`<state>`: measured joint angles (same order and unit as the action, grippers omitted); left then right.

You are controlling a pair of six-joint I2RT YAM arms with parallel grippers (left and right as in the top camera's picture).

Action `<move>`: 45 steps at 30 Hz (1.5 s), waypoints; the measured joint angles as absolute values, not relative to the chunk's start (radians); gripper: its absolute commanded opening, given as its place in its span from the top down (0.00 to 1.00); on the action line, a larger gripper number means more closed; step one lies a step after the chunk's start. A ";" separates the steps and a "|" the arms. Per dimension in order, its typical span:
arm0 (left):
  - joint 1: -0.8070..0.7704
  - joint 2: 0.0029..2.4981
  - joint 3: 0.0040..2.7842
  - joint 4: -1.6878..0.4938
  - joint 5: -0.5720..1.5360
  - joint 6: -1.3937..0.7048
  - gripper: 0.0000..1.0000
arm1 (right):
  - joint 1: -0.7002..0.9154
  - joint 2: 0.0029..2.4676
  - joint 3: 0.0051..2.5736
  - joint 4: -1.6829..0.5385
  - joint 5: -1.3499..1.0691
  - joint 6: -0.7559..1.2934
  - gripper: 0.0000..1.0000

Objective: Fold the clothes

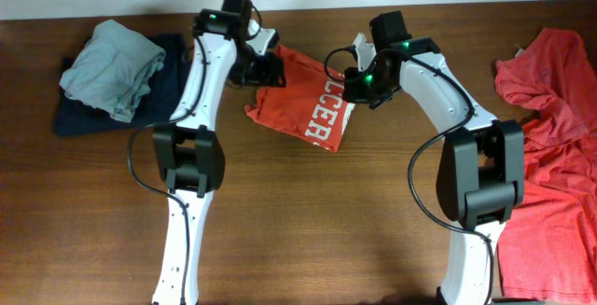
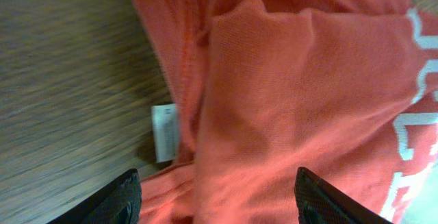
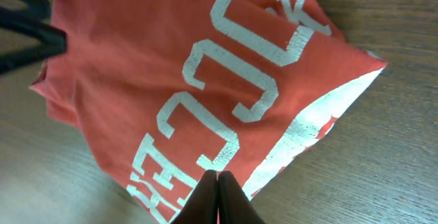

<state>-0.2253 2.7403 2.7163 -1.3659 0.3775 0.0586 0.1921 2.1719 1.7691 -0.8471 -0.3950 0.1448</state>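
T-shirt (image 1: 303, 107) below spread L pincer (image 2: 219, 200); R pincer (image 3: 217, 186) closed over edge.

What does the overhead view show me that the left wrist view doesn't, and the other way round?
Only overhead: a grey garment lying on a dark navy garment at the table's left, the heap of coral shirts at its right, and the left arm and right arm reaching to the middle.
Only left wrist: a small white label at the shirt's edge, and the left gripper with its jaws wide open over the cloth.
Both: the orange-red folded shirt with white lettering, lying on the wooden table.
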 measured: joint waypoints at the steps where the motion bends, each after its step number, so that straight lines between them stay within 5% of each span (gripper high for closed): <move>1: -0.231 2.743 2.716 -1.365 0.369 0.060 0.28 | 0.194 2.172 1.769 -0.841 -0.390 0.146 0.95; 15: -0.246 2.763 2.716 -1.365 0.341 0.078 0.26 | 0.271 2.211 1.769 -0.746 -0.376 0.145 0.95; 32: -0.246 2.767 2.716 -1.392 0.421 0.176 0.05 | 0.291 2.296 1.771 -0.724 -0.332 0.146 0.96; 41: -0.255 2.782 2.717 -1.406 0.430 0.207 0.08 | 0.291 2.303 1.778 -0.724 -0.333 0.146 0.96; 45: -0.273 2.788 2.725 -1.410 0.407 0.215 0.22 | 0.291 2.303 1.779 -0.724 -0.333 0.146 0.96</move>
